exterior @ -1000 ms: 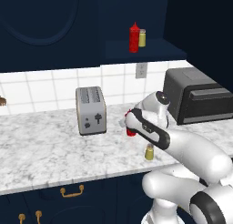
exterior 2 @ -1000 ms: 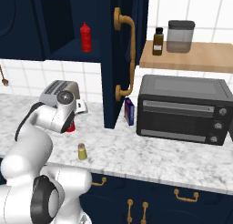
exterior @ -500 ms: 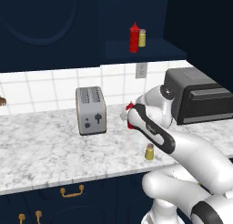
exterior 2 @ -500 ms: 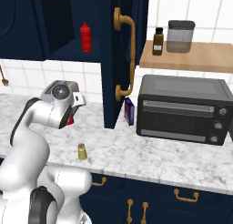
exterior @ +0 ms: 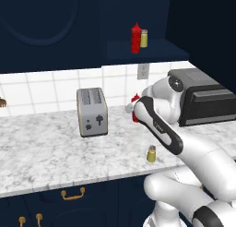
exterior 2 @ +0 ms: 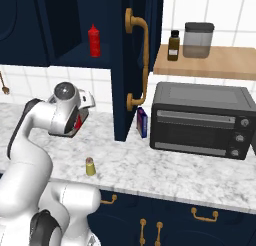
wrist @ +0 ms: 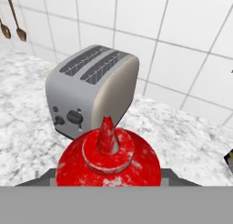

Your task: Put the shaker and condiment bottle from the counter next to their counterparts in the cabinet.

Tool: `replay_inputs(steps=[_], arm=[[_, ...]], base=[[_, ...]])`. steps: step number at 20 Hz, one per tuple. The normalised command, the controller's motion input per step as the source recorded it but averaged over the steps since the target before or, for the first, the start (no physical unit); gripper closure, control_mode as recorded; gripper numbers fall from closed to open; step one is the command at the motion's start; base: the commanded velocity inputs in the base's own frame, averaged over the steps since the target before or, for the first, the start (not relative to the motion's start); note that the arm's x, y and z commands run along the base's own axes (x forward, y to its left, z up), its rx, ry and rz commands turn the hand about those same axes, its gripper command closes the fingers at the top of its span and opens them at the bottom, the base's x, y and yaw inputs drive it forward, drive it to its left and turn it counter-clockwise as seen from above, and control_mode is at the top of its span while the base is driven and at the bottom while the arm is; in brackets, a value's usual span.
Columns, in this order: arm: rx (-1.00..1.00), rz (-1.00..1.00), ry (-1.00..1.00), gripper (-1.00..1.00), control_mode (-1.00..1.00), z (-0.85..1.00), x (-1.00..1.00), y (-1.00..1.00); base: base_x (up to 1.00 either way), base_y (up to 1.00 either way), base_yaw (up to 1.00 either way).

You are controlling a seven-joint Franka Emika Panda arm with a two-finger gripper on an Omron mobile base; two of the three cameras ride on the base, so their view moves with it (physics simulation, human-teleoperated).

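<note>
Condiment bottle [wrist: 108, 161] clamped in claw [exterior: 133, 111], nozzle up, lifted clear of counter [exterior: 50, 152], right of toaster [exterior: 91, 111]. Shaker [exterior: 151, 153] upright near counter's front edge, below forearm, untouched. Counterparts, red twin bottle [exterior: 135, 38] and pale shaker [exterior: 144, 38], together on cabinet [exterior: 152, 50] shelf, up and far. Risks: bottle clipping shelf lip on the rise; twin toppled if set too close; shaker knocked off edge by forearm.

Shaker [exterior: 150, 153] on counter [exterior: 46, 157], toaster [exterior: 91, 111] behind-left.
</note>
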Motion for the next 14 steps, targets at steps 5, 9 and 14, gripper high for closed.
replay_inputs(steps=[5, 9, 14], arm=[[0.0, -0.03, 0.0, 1.0, -1.0, 0.53, -0.06, 0.0], [0.0, -0.04, -0.03, 1.0, -1.0, 0.47, -0.14, 0.0], [0.0, -0.07, -0.03, 1.0, -1.0, 0.45, -0.2, -0.01]], base=[[0.0, 0.0, 0.0], [0.0, 0.0, 0.0], [0.0, 0.0, 0.0]])
